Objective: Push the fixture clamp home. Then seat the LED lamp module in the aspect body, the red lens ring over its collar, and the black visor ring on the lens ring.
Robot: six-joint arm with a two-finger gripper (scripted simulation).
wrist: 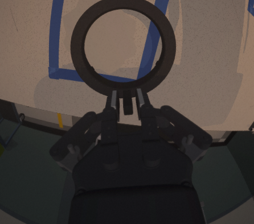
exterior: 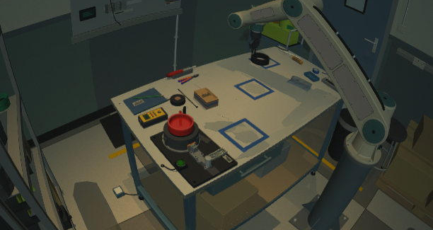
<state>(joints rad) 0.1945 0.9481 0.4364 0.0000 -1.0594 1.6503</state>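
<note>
The black visor ring (wrist: 123,45) (exterior: 260,58) lies at the far end of the table, partly over a blue tape square (wrist: 85,27), and my gripper (wrist: 127,95) (exterior: 253,51) stands at its far rim. On the black fixture plate at the table's near end, the red lens ring (exterior: 180,124) sits on top of the grey aspect body (exterior: 181,138). The fixture clamp (exterior: 200,156) stands beside the body on the plate. The LED lamp module is hidden. My gripper's fingers straddle the ring's rim with nothing clamped between them.
Two empty blue tape squares (exterior: 254,88) (exterior: 243,134) mark the middle of the table. A brown box (exterior: 205,97), a roll of tape (exterior: 177,99), a yellow meter (exterior: 153,116) and hand tools lie on the left. The far table edge runs just behind the visor ring.
</note>
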